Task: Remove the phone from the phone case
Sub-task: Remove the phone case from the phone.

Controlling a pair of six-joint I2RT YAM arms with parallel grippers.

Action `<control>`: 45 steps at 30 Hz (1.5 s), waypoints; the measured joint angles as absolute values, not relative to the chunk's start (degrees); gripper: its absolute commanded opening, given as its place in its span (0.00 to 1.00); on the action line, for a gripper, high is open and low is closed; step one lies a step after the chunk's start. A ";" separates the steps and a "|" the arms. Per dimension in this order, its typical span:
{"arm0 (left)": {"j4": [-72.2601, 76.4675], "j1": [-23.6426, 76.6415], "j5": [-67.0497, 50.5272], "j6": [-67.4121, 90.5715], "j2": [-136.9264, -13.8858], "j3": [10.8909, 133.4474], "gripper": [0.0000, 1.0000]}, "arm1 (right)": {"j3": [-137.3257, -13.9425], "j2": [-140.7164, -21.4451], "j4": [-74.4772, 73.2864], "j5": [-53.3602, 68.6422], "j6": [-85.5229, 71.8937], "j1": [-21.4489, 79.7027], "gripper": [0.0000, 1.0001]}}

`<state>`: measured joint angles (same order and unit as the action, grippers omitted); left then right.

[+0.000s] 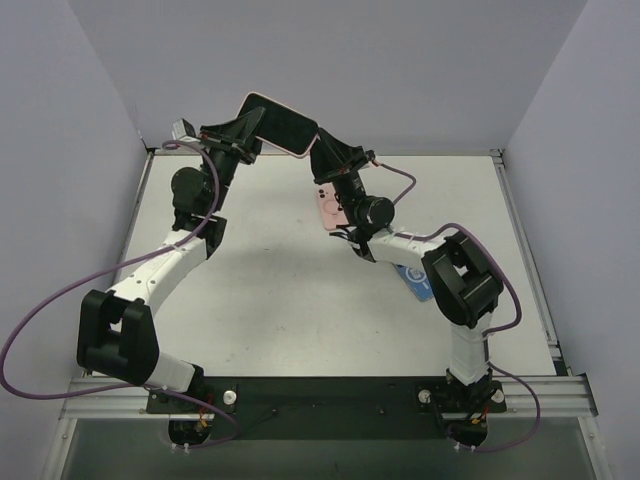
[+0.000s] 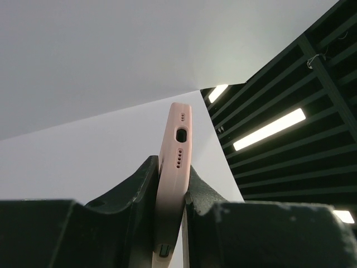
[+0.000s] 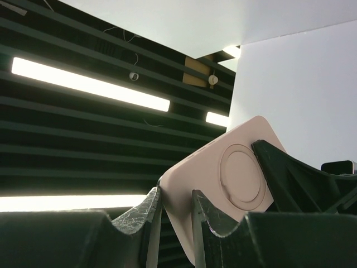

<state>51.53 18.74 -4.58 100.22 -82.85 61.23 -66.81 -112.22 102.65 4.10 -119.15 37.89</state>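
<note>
A phone with a dark screen [image 1: 288, 125] sits in a pink case [image 1: 258, 99] and is held high above the table's far side, between both arms. My left gripper [image 1: 247, 135] is shut on the case's left end. In the left wrist view the jaws [image 2: 172, 167] clamp the case's edge [image 2: 174, 162], with the port holes above them. My right gripper [image 1: 322, 152] is shut on the right end. In the right wrist view its jaws [image 3: 175, 195] pinch a corner of the case back [image 3: 223, 167], which has a round ring. A left finger [image 3: 295, 173] shows beside it.
A second pink flat object [image 1: 327, 208] with dark camera dots lies on the table under the right wrist. A blue item [image 1: 413, 280] lies by the right arm's elbow. Grey walls close the back and sides. The white tabletop [image 1: 280, 290] stretches below.
</note>
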 measured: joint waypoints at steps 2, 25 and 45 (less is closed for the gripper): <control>51.44 18.74 -4.51 99.92 -82.85 62.13 0.00 | -67.94 -112.71 102.98 3.79 -119.15 38.04 0.00; 51.55 18.76 -5.96 99.42 -82.43 66.43 0.00 | -70.94 -112.46 104.25 2.85 -119.15 39.38 0.00; 51.75 18.87 -3.20 94.78 -78.24 66.06 0.00 | -69.14 -93.69 64.71 12.91 -101.91 36.36 0.00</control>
